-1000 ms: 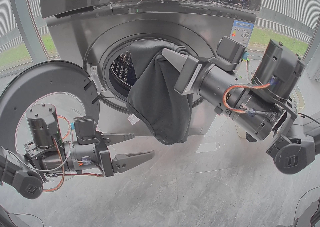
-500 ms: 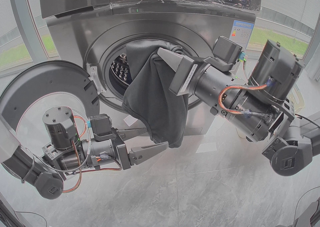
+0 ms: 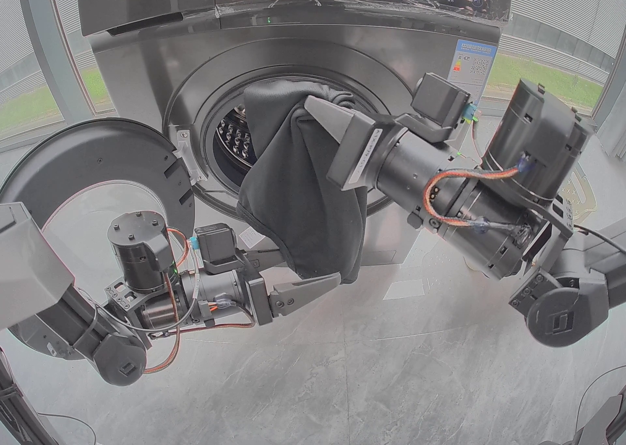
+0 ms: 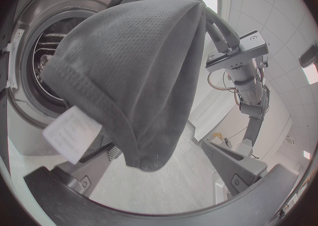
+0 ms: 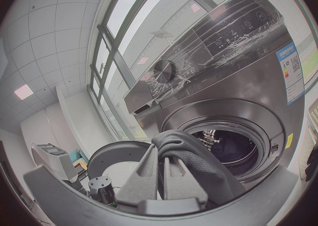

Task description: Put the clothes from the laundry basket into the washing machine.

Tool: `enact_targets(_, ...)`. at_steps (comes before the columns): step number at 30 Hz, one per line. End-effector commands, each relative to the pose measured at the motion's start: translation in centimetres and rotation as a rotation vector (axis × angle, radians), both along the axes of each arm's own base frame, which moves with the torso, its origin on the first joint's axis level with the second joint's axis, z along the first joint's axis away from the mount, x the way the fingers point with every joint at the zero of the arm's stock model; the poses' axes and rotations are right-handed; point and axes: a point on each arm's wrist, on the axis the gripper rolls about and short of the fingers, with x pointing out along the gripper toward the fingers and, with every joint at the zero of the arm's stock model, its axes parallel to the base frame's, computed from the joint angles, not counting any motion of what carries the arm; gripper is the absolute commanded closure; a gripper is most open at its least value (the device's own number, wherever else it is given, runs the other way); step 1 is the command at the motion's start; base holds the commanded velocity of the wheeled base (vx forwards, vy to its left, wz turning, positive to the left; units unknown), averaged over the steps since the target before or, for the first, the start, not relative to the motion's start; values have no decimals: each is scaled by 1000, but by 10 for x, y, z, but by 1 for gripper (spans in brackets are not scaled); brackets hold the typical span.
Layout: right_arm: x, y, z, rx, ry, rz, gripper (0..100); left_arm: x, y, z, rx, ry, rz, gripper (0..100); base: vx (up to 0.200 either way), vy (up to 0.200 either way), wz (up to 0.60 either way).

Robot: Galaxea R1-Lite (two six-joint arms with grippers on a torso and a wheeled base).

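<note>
Right gripper (image 3: 312,106): centre of the head view, jaws clamped tight on a bunched fold of the dark grey garment (image 3: 300,192), held up in front of the washing machine's (image 3: 163,74) open port; the right wrist view shows the cloth (image 5: 198,167) pinched between the two fingers (image 5: 150,170).

Garment: hangs from that grip across the right half of the drum opening (image 3: 238,139), its top edge at the port's rim and its lower end drooping below the port, clear of the floor (image 3: 391,368). A white tag (image 4: 71,134) dangles from the hem.

Left gripper (image 3: 312,269): lower left of centre, jaws spread wide and holding nothing; the garment's hanging tip (image 4: 145,160) sits between the two fingers (image 4: 232,167).

Door (image 3: 85,159): swung fully open at the left of the frame.

Drum: dark clothing (image 5: 228,148) already lies inside.
</note>
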Motion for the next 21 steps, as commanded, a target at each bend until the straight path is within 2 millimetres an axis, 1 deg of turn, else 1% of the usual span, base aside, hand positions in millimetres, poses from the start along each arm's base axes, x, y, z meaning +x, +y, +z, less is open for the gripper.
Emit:
enact_targets(1, 0, 2, -3, 0, -2, 1, 100, 6, -5, -2, -9, -13, -6, 0, 0, 0, 0)
enact_targets(9, 2, 4, -4, 0, -4, 1, 100, 0, -12, 0, -41, 1, -29, 0, 0, 0, 0)
enact_targets(10, 2, 4, -4, -1, -3, 1, 100, 0, -14, 0, -44, -5, -34, 100, 0, 0, 0)
enact_targets(16, 2, 3, -5, -2, 0, 0, 100, -3, -15, 4, -69, -44, -22, 100, 0, 0, 0)
enact_targets(21, 2, 3, -7, -6, 3, 0, 100, -18, -11, 4, -84, -69, -16, 100, 0, 0, 0)
